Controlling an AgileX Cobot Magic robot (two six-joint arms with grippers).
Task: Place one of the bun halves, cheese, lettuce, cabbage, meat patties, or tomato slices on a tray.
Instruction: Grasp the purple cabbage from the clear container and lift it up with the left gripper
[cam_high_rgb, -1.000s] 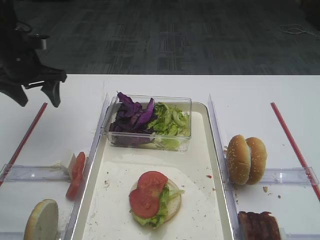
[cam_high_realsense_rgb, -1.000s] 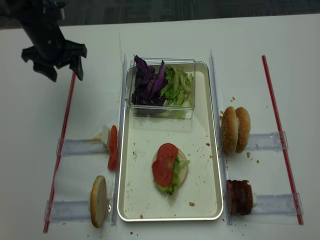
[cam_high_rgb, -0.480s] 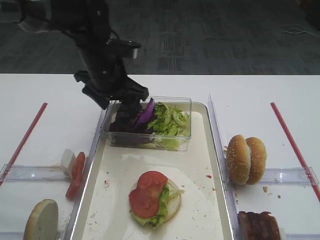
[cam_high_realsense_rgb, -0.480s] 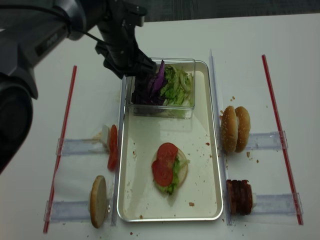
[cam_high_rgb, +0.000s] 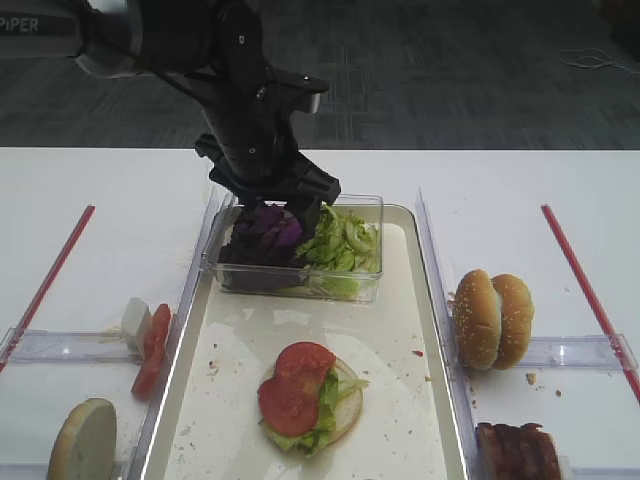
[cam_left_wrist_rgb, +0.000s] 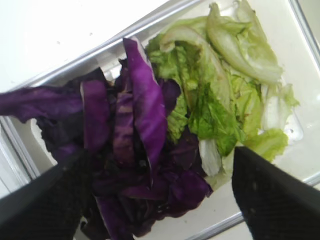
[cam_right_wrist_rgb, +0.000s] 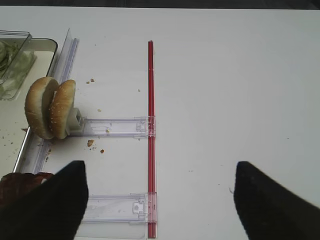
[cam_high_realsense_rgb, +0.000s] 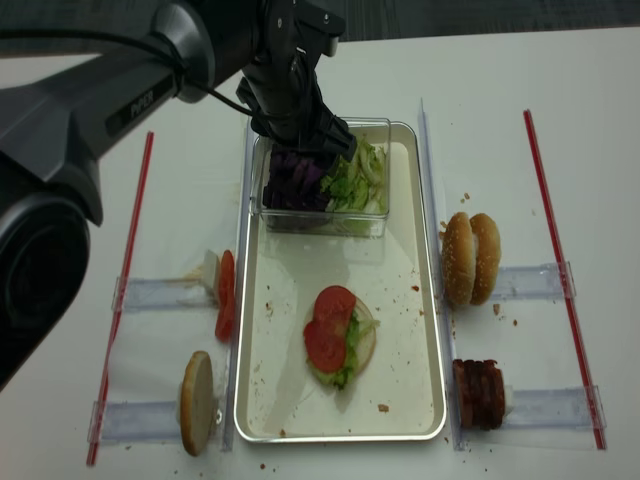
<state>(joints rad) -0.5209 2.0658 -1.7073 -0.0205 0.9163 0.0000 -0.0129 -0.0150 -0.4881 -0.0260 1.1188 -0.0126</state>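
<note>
We have lowered our left pincer, jaws wide and empty, into the cabbage (at the tray's twelve o'clock end), and should next close.

The cream-white tray lies lengthwise, crumbs scattered on it. At its 12 o'clock end, dark purple cabbage strips lie heaped just beside ruffled light green lettuce. Toward 6 o'clock a bun half lies flat, topped with lettuce and two overlapping tomato slices.
</note>
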